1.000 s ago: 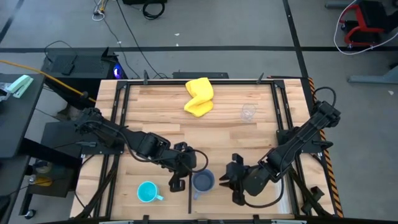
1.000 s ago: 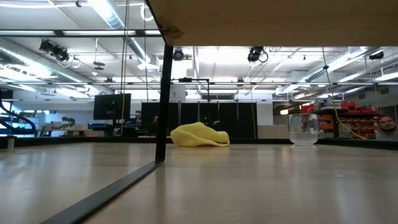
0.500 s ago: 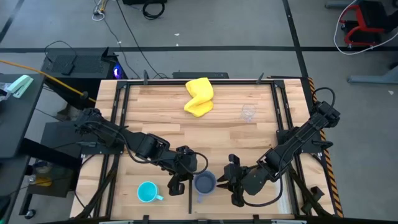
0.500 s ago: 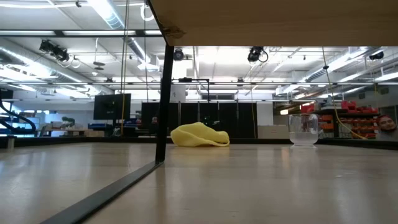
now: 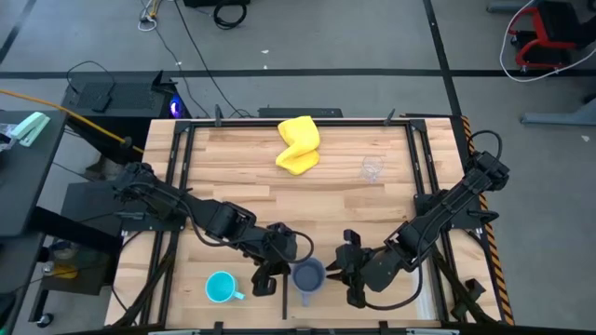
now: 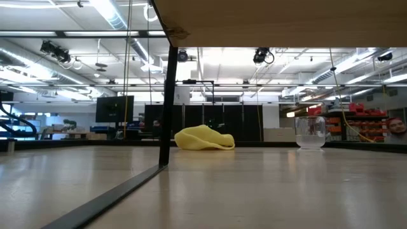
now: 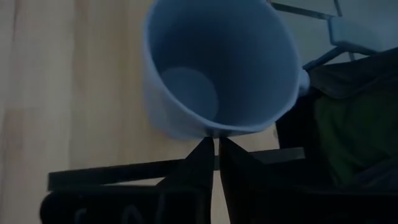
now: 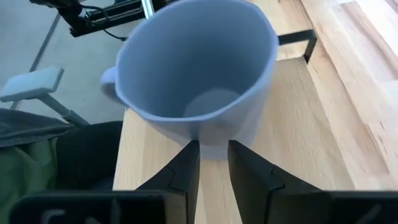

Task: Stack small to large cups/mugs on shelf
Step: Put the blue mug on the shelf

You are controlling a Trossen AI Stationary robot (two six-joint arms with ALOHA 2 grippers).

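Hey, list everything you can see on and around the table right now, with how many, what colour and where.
Grey-blue mug: one, near the table's front edge at the middle, between the two claws, gripped by its rim from the left side.
Turquoise mug: one, front left of the table, handle toward the grey-blue mug.
Clear cup: one, see-through, back right of the table, upright.
Yellow cloth: one, crumpled, back middle of the table.
Table: one, light wood with a black frame.
Shelf board: one, wooden, overhead in the low view, on a black post.
Left claw: black, shut on the grey-blue mug's rim, on its left.
Right claw: black, part open at the rim opposite, on the mug's right.
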